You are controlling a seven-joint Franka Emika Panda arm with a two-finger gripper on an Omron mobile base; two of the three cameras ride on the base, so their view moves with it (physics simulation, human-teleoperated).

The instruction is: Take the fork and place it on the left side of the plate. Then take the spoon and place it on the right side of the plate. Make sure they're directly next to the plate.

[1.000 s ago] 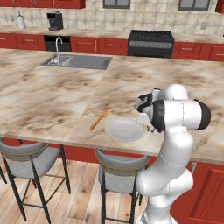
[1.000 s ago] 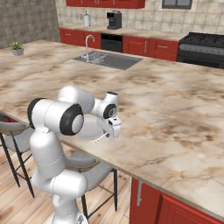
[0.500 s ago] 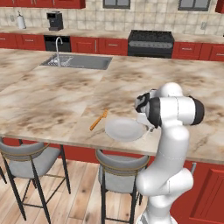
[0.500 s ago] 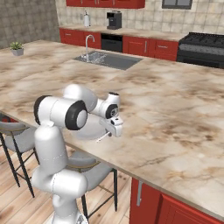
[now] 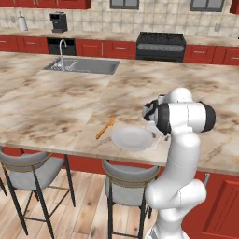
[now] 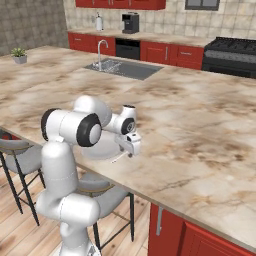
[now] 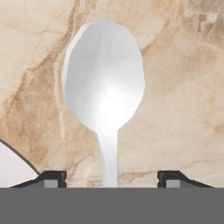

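A white spoon (image 7: 105,83) lies on the marble counter just right of the plate, its handle running between my fingertips (image 7: 53,177), which stand well clear of it on both sides. My gripper (image 7: 112,177) is open and hovers low over the spoon, right beside the plate's right rim (image 7: 13,164). From the base, the gripper (image 6: 131,150) hangs over the spoon's handle (image 6: 118,159) near the counter's front edge. The grey-white plate (image 5: 132,138) sits flat on the counter, with the orange fork (image 5: 105,128) lying close to its left side.
A sink with a faucet (image 5: 82,66) is set into the far side of the same counter, with a stove (image 5: 161,45) and a coffee machine (image 5: 58,22) along the back wall. Two stools (image 5: 28,163) stand below the counter's front edge (image 5: 70,150).
The arm's upper joints have swung a little and the hand has come down slightly toward the counter beside the plate. Plate and fork have not moved.
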